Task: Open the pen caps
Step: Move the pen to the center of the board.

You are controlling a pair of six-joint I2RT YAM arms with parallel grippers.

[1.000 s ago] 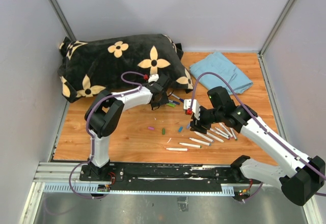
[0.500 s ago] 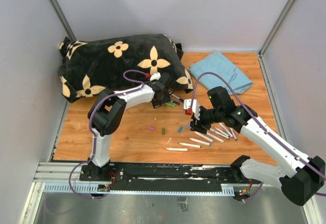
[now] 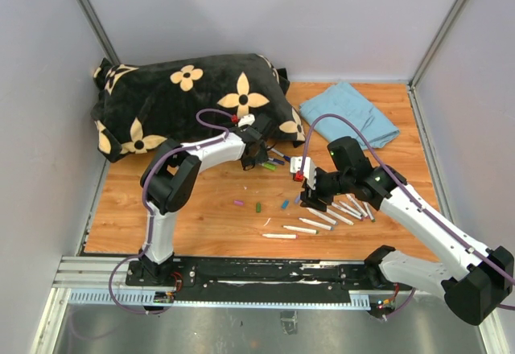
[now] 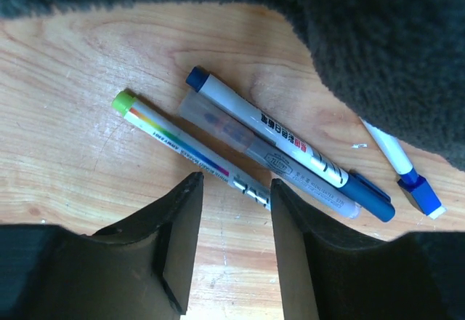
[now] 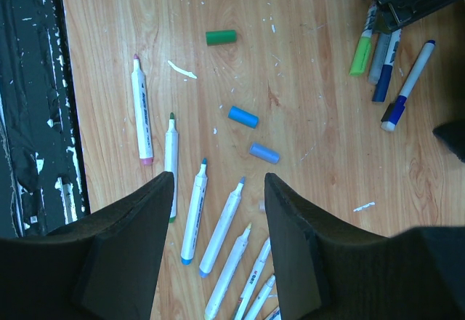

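Toward the table's (image 3: 185, 225) near edge lie uncapped white pens (image 5: 142, 109). Just beyond, at mid-table, loose pen caps (image 5: 220, 37) in green, blue, lilac and purple lie near the right gripper (image 5: 218, 182), whose jaws are apart and empty. Farther back, by the pillow (image 3: 185, 88), the left gripper (image 4: 236, 182) has its jaws apart over a green-capped pen (image 4: 174, 140).

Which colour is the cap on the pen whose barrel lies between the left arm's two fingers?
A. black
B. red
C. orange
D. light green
D: in the left wrist view, the pen whose white barrel lies between the parted fingers of the left gripper has a light green cap hidden behind the right finger.
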